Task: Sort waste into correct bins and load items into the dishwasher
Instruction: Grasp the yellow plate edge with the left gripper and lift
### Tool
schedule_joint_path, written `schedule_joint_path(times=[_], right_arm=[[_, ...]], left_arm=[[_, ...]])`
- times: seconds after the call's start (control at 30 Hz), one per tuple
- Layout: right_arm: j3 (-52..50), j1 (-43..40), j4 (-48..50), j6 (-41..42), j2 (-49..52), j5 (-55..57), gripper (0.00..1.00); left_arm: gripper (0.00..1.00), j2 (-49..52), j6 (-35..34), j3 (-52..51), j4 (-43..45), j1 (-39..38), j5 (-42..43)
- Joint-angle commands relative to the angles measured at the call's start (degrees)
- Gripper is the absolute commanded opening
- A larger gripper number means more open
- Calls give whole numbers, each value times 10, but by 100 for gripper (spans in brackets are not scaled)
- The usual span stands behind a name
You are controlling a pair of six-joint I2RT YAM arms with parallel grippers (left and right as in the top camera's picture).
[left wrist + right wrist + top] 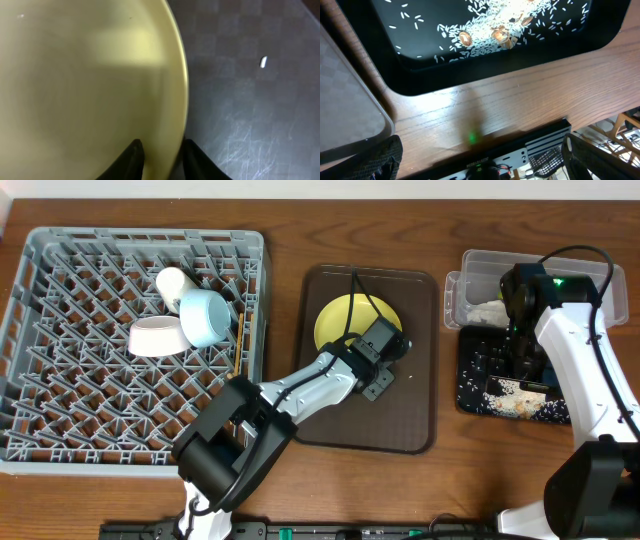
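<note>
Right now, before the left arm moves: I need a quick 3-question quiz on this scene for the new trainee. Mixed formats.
1. True or false: the yellow plate already sits in the dish rack.
2. Which gripper's fingers straddle the plate's rim? A) left B) right C) neither
3. Fill in: the spilled rice lies in the ____ tray.

Key
1. False: it lies on the brown tray, outside the dish rack.
2. A: the left gripper.
3. Black: the black tray.
</note>
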Motion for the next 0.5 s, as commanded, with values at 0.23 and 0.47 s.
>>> schedule_joint_path(times=[0.23,0.47], right_arm=[[1,-7,1,6,0,4,99],[1,-7,1,5,0,4,99]], left_arm=[[7,-40,-29,-24,-31,0,5],[6,-154,-83,-24,-41,0,5]])
